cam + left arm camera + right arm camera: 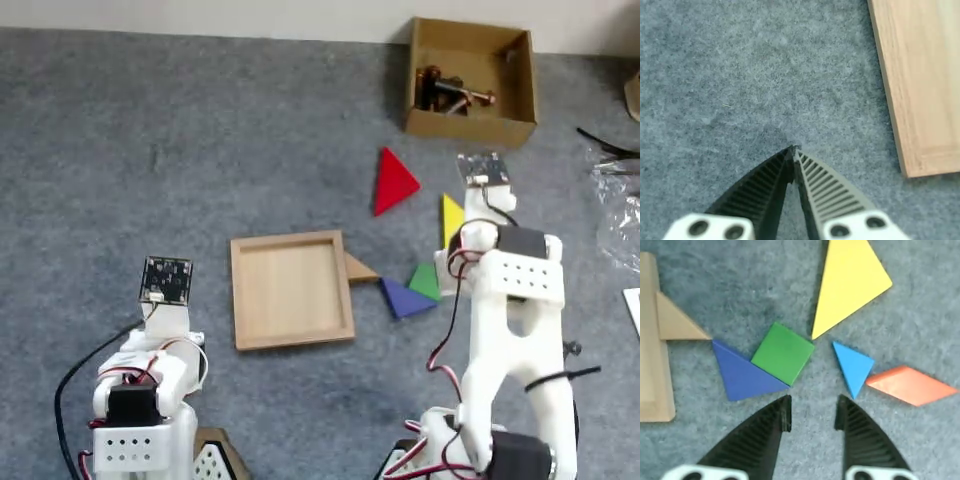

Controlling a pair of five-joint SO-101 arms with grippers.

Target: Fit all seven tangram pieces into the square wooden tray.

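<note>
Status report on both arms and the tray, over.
Left end effector shut, empty, beside tray. Right end effector open by green square. No pieces in tray yet; tan triangle against its edge.

I get soft, even light; faint shadow on carpet [740,90] under left gripper [792,150]; plastic [622,225] glints at carpet's right edge.

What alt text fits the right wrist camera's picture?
Open jaws hover over grey carpet with loose tangram pieces: green square against dark blue triangle, yellow triangle, light blue triangle, orange parallelogram, tan triangle touching the wooden tray.
</note>
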